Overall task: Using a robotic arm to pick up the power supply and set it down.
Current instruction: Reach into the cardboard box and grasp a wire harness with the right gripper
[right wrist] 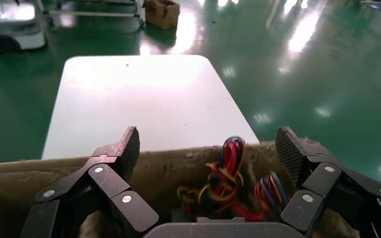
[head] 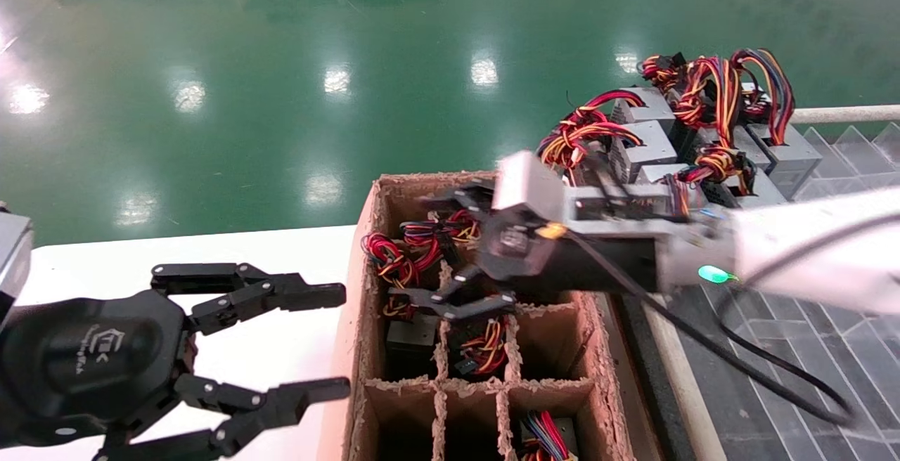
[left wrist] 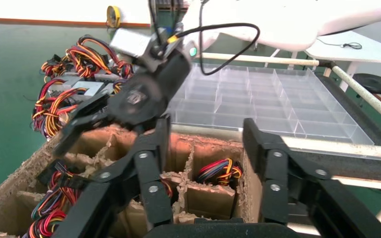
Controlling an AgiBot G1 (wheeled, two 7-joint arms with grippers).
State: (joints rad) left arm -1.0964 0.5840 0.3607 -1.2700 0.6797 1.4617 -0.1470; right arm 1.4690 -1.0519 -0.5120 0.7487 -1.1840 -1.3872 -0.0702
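My right gripper (head: 408, 250) hangs open over the far-left cells of a divided cardboard box (head: 365, 236), with nothing between its fingers. In the right wrist view its ribbed fingertips (right wrist: 129, 145) stand wide apart above a power supply's red-yellow-black wire bundle (right wrist: 225, 173). That supply's metal body sits deep in the cell and is mostly hidden. In the head view the same bundle (head: 394, 257) shows beside the gripper. More silver-grey power supplies (head: 643, 141) lie heaped behind the box. My left gripper (head: 344, 341) is open and empty over the white table (head: 211, 250), left of the box.
Other box cells hold wire bundles (head: 485, 345) (left wrist: 221, 171). A clear plastic divider tray (left wrist: 278, 99) lies to the right of the box. The right arm's black cable (head: 738, 369) loops over the grey surface. Green floor lies beyond the table.
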